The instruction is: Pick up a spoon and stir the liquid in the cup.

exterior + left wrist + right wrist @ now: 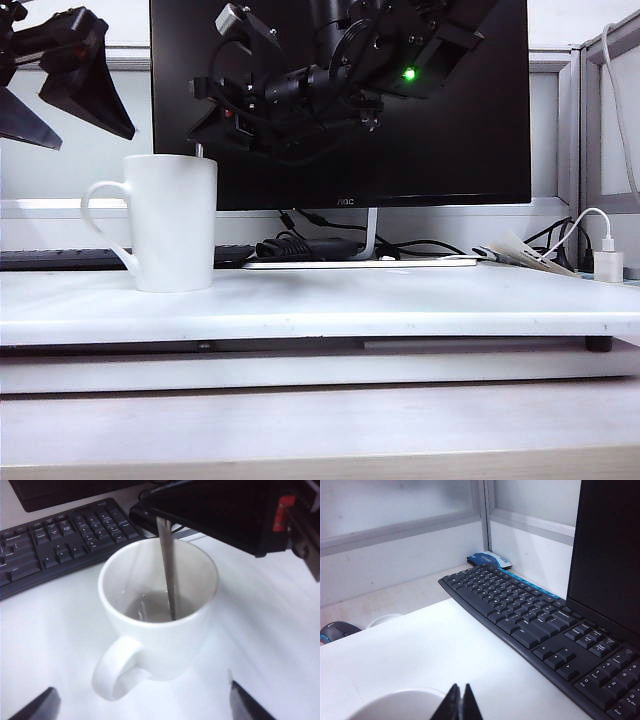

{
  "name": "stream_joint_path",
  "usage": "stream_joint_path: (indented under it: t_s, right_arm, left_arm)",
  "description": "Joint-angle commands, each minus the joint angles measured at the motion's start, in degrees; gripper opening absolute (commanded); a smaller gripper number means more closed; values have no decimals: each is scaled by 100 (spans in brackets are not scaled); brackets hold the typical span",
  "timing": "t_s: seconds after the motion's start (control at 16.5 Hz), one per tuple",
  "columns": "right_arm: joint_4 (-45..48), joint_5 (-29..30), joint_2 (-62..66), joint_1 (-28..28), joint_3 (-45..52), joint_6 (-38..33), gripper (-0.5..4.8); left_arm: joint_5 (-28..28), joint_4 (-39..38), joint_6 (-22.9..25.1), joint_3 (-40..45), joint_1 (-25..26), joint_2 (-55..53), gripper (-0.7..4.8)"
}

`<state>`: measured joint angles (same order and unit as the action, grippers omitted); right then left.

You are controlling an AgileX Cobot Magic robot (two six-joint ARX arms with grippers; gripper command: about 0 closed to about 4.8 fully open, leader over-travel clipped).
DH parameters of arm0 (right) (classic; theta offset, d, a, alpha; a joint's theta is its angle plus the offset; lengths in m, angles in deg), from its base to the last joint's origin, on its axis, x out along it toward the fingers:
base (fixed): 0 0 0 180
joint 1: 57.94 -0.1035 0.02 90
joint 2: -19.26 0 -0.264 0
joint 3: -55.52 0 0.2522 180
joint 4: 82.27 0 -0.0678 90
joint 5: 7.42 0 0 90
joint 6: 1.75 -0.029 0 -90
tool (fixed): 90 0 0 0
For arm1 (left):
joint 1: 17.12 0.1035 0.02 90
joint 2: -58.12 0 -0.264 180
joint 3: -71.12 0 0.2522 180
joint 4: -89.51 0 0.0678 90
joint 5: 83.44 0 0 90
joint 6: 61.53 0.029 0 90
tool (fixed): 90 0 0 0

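exterior view: the tall white ceramic cup (171,222) stands on the white surface (400,300), at about nine o'clock of the frame, its looped handle turned to nine o'clock. only a short grey tip of the thin silvery metal spoon (199,150) pokes above the rim; the rest is hidden inside the cup. the right gripper (222,128) hangs just above that tip, dark against the black flat monitor (450,130) and hard to separate from it. the left gripper (65,85) sits at ten o'clock, cut off by the frame edge, its black jaws spread apart and holding nothing. small grey letters on the monitor's lower bezel seem to read "aoc". a green light glows on the right arm. black cables lie under the monitor stand, and a white charger plug (608,266) sits at three o'clock.

left wrist view: the cup (159,630) shows from above with clear liquid low inside. the spoon (168,570) stands nearly upright in it, its bowl blurred under the liquid, its upper end vanishing into the closed jaws of the right gripper (165,517). only the two dark tips of the left gripper (145,705) show, well apart at the frame edge. a black keyboard (55,550) lies behind the cup; its key legends are too blurred to read.

right wrist view: the right gripper (460,702) shows its jaws pressed together over the cup rim (395,702); the spoon is not visible between them. the keyboard (535,625) runs beside the monitor (610,560). a blue and white object (489,560) lies beyond it, unreadable.
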<state>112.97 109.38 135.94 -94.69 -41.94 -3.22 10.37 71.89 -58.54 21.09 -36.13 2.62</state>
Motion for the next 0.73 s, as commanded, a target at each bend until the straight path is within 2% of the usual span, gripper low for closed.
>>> stream_joint_path:
  t_s: [0.06,0.42,0.73]
  right_arm:
    - [-221,37,-190,-7,-22,-4,-6]
    - [-549,334,-310,-96,-664,28,-6]
    - [-678,409,-262,-168,-732,256,-6]
  left_arm:
    - [-15,52,4,-17,-2,15,479]
    - [-15,52,2,-17,-2,17,479]
    - [-15,44,2,-17,-2,52,479]
